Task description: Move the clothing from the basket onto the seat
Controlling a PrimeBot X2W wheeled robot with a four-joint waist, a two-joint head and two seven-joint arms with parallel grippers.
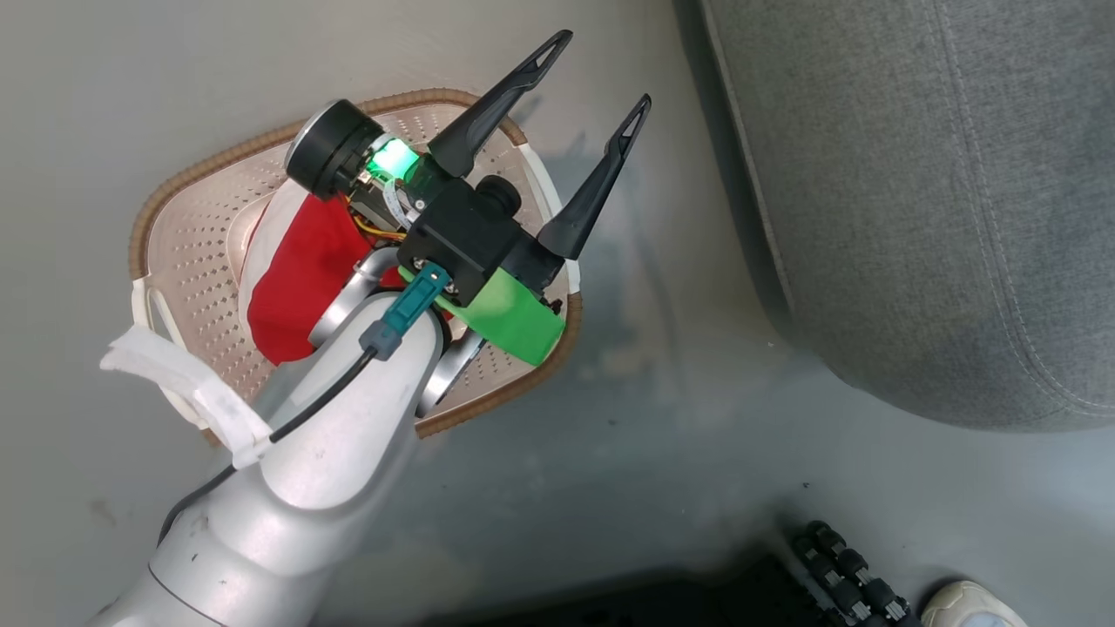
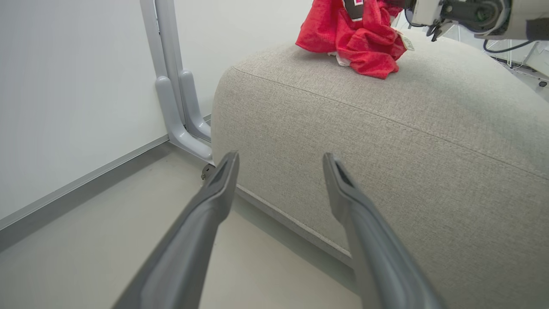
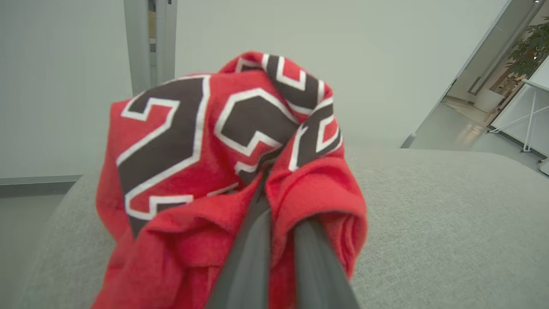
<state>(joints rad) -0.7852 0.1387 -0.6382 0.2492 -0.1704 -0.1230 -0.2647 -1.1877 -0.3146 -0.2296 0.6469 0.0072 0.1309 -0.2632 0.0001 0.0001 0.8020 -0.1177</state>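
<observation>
Stock as it stands for you:

- Left fingers (image 1: 492, 109) (image 2: 214, 193): spread wide and holding nothing. They hang over the right side of the basket (image 1: 174, 187), tips pointing toward the side of the seat (image 1: 915, 218) (image 2: 386, 150) (image 3: 450, 206).
- Right fingers (image 3: 251, 253): pinched together on the lettered jersey (image 3: 193, 141) (image 2: 356, 38), with the tips buried in its folds.
- Lettered jersey: red with black-and-white characters, bunched up. You hold it over the seat's top, and its lower folds rest on the cushion near one end.
- Plain red garment (image 1: 296, 279): lies crumpled in the bottom of the basket, partly hidden by your left arm.
- Basket: stands on the floor (image 1: 610, 453) beside the seat, not touching it.
- Seat: grey woven cushion with a stitched seam along its edge.
- Shoe (image 1: 967, 605): a person's, pale, at the lower right corner of the head view.
</observation>
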